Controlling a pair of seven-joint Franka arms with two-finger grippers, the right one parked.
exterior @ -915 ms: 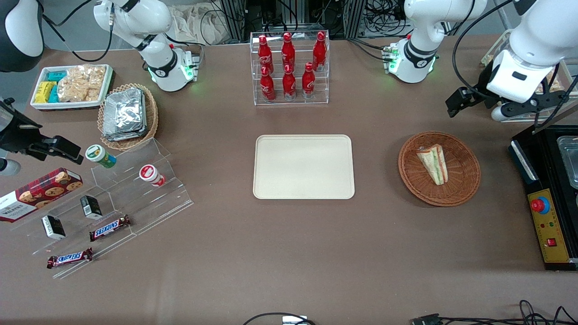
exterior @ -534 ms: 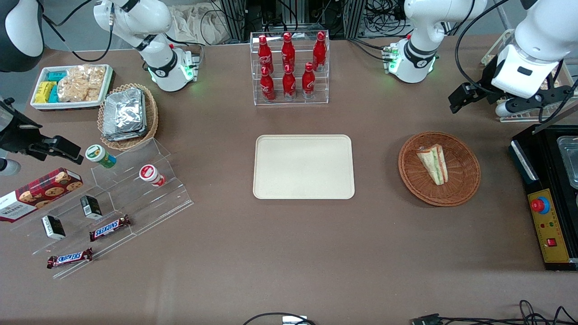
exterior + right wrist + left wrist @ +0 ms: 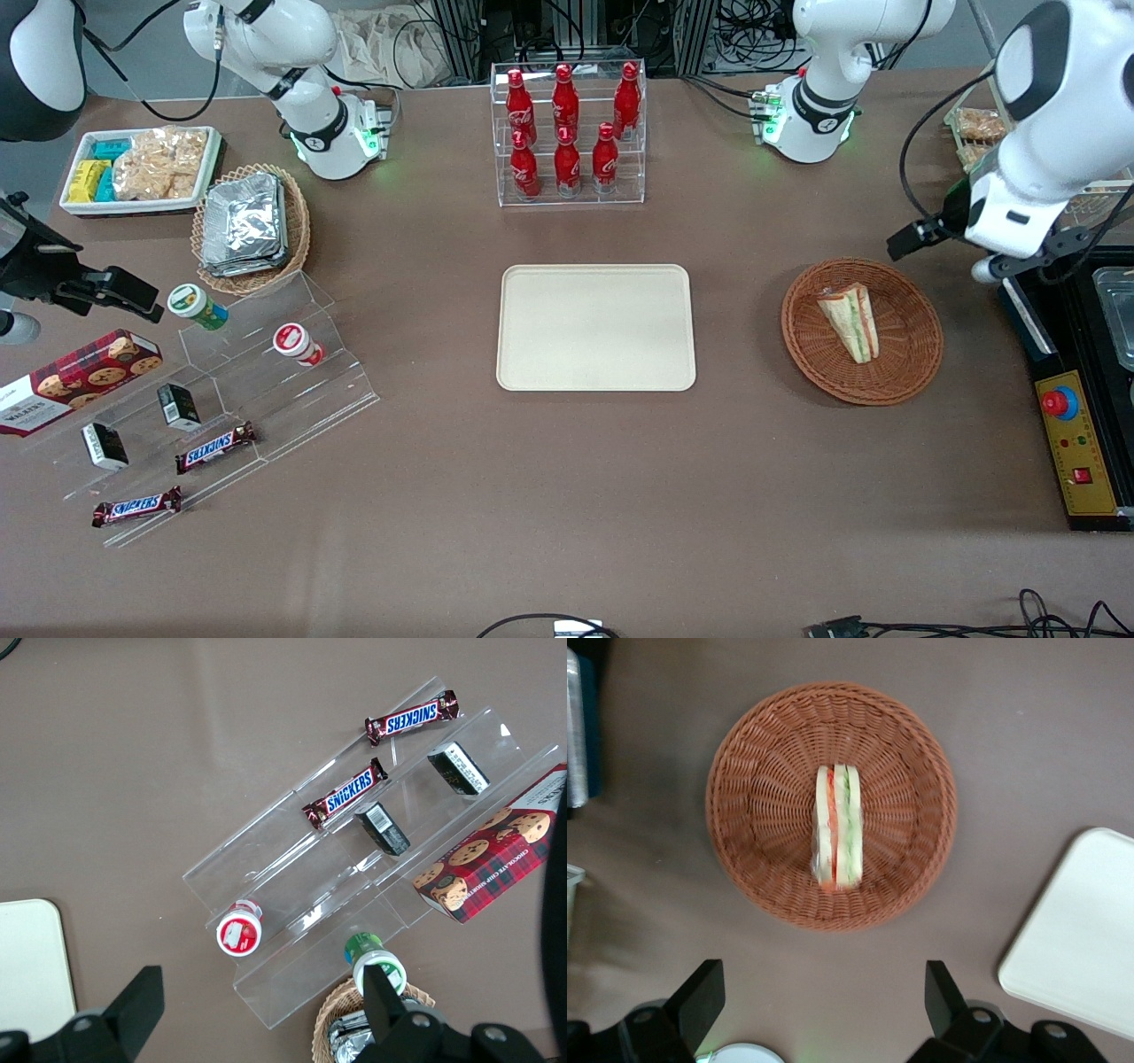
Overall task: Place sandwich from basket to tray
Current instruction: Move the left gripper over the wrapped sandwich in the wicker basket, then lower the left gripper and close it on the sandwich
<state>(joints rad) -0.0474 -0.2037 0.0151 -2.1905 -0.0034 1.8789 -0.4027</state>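
The sandwich (image 3: 852, 321), a pale bread wedge with green and red-orange stripes, lies in the round brown wicker basket (image 3: 917, 354). The cream tray (image 3: 595, 328) lies flat at the table's middle, with nothing on it. My left gripper (image 3: 992, 261) hangs above the table beside the basket, a little farther from the front camera and toward the working arm's end. In the left wrist view the gripper (image 3: 822, 992) is open and empty, its fingers (image 3: 700, 997) wide apart, short of the basket (image 3: 912, 753), with the sandwich (image 3: 837, 837) and a tray corner (image 3: 1081, 939) in sight.
A black control box with a red button (image 3: 1063, 403) stands close to the basket at the working arm's end. A clear rack of red bottles (image 3: 567, 124) stands farther back than the tray. Toward the parked arm's end are a foil-pack basket (image 3: 251, 226) and a snack rack (image 3: 221, 390).
My left arm has swung nearer to the front camera and lower, bringing the gripper close to the basket's edge. The sandwich, basket and tray have not moved.
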